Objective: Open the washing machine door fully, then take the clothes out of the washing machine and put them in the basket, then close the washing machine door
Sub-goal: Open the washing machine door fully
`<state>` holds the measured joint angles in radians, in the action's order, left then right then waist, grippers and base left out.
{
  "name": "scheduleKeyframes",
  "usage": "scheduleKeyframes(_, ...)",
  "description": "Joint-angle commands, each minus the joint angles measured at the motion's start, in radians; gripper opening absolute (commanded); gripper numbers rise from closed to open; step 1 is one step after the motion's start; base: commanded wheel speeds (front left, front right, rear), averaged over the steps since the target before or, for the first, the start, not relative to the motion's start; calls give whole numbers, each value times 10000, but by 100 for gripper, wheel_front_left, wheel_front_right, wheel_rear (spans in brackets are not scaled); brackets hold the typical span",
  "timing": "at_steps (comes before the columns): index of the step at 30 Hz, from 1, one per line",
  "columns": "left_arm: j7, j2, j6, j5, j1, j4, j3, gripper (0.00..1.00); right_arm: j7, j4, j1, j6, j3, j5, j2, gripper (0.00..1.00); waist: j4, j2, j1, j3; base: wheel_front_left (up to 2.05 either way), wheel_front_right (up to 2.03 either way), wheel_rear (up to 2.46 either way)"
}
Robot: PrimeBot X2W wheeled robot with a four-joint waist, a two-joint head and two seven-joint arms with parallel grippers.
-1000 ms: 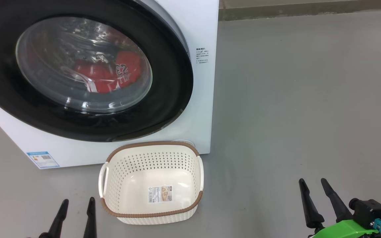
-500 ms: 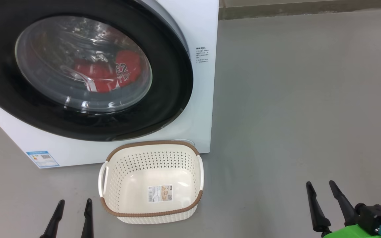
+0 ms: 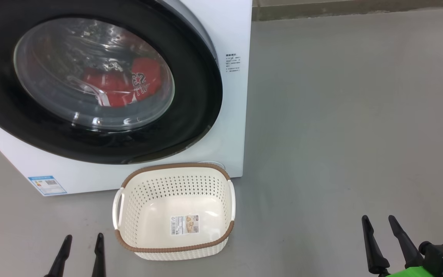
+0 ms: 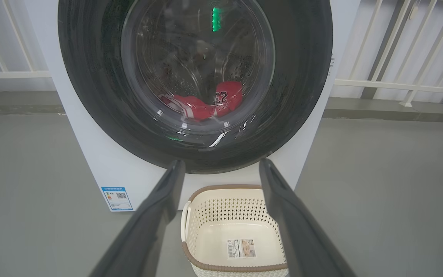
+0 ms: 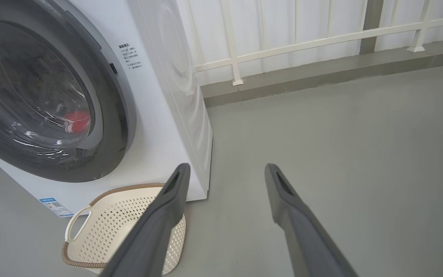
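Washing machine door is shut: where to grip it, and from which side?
Probably the right edge of the washing machine door, by the small dark notch, coming from the robot's right with the open right gripper. The glossy rim is broad and smooth; only that edge seems to offer a lip.

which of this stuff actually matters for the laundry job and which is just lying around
For the job:
washing machine
washing machine door
red clothes, seen through the door glass
basket, empty, in front of the machine
left gripper and right gripper, both open

Just there:
blue label
printed notice on the machine's front
sticker inside the basket
white railing
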<state>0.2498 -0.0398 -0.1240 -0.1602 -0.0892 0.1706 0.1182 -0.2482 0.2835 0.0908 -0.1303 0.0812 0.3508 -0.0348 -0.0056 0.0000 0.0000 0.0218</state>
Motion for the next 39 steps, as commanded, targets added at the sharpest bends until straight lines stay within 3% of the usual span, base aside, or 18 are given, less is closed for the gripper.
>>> scheduleKeyframes(1, 120, -105, -61, -74, 145, -208, 339, 100, -136, -288, -199, -4, -275, 88, -155, 100, -5, 0, 0, -1, 0, 0, 0)
scheduleKeyframes(2, 120, -105, -62, -72, 147, -216, 333, 100, -136, -299, -231, -4, -301, 167, -155, 74, -10, 0, 0, 2, 0, 0, 0)
scheduleKeyframes(3, 120, -105, -63, -72, 148, -226, 327, 100, -136, -325, -281, -4, -330, 246, -155, 20, -14, 0, 0, 9, 0, 0, 0)
scheduleKeyframes(4, 120, -105, -63, -75, 153, -235, 311, 100, -136, -375, -352, -4, -379, 327, -155, 0, -17, 0, 0, 23, 0, 0, 0)
scheduleKeyframes(14, 120, -105, -66, -183, 617, -351, -266, 100, -136, -944, -2770, -4, -1004, 3238, -155, 0, 234, 0, 0, 785, 0, 0, 0)
scheduleKeyframes(22, 120, -105, -66, -415, 1340, -344, -812, 100, -136, -770, -5830, -4, -1145, 4798, -155, 0, 976, 0, 0, 1730, 0, 0, 0)
scheduleKeyframes(27, 120, -105, -66, -592, 1763, -277, -1334, 100, -114, -244, -7422, -4, -2163, 6487, -419, 0, 1552, 0, 0, 2330, 0, 0, 0)
scheduleKeyframes(33, 120, -105, -66, -865, 2235, -170, -1774, 100, 1316, 403, -9168, -4, -3087, 9484, -1265, 0, 2048, 0, 0, 3101, 0, 0, 0)
scheduleKeyframes(39, 120, -105, -67, -998, 2724, -92, -2007, 100, 3684, 888, -10433, -4, -3450, 11627, -1783, 0, 2363, 0, 0, 3682, 0, 0, 0)
